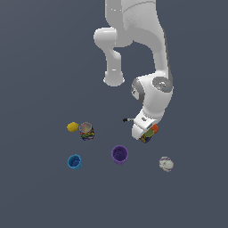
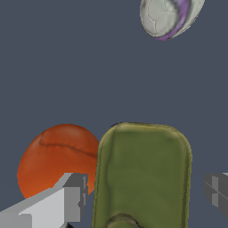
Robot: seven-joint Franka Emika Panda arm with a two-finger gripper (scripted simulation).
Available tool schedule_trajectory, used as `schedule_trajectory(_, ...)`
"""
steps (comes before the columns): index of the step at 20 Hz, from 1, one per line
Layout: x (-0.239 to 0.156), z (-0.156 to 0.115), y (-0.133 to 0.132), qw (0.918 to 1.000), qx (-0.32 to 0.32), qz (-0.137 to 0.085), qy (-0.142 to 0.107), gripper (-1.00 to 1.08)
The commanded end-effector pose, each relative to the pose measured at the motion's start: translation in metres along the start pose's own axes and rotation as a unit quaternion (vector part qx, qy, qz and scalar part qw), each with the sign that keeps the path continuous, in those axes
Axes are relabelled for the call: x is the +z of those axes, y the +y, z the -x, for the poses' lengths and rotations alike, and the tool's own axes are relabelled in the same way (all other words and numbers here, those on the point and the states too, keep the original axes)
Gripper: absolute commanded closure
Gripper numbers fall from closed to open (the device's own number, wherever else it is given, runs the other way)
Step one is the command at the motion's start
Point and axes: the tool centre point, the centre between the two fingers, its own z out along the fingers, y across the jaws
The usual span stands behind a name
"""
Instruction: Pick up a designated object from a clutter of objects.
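Observation:
The designated object [image 2: 142, 173] is a small box that shows its olive-yellow edge in the wrist view. It stands between my two fingers [image 2: 67, 200], with a small gap on each side. My gripper [image 2: 144, 196] is open and straddles it. In the exterior view the gripper [image 1: 144, 133] is low over the box [image 1: 146, 138], which it mostly hides. The orange ball [image 2: 58, 156] lies right beside the box, just outside one finger. Around them is the clutter of objects, scattered over the floor.
A whitish ball [image 1: 166, 164] lies at the exterior view's right. A black-and-white marker [image 1: 127, 120] lies beside the wrist. The purple cup [image 1: 119, 154], blue cup [image 1: 75, 161], striped can [image 1: 86, 131] and lemon [image 1: 72, 127] stand further to the exterior view's left.

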Motion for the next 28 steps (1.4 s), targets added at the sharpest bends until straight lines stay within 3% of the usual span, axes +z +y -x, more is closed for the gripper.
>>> schedule_trajectory(1,0.023,0.013,-0.009,0.9998,-0.002,-0.011,-0.019,-0.92)
schedule_trajectory(2,0.024,0.013,-0.009,0.9998,-0.002,-0.011,-0.019,-0.92)
schedule_trajectory(3,0.024,0.013,-0.009,0.9998,-0.002,-0.011,-0.019,1.08)
schedule_trajectory(12,0.024,0.013,-0.009,0.9998,-0.002,-0.011,-0.019,1.08)
schedule_trajectory(13,0.001,-0.003,-0.001,1.0000,-0.002,0.001,0.003,1.08)
schedule_trajectory(16,-0.001,-0.001,0.000,1.0000,-0.002,0.001,0.003,1.08)
schedule_trajectory(28,-0.050,0.033,0.042,1.0000,-0.002,-0.001,0.000,1.08)
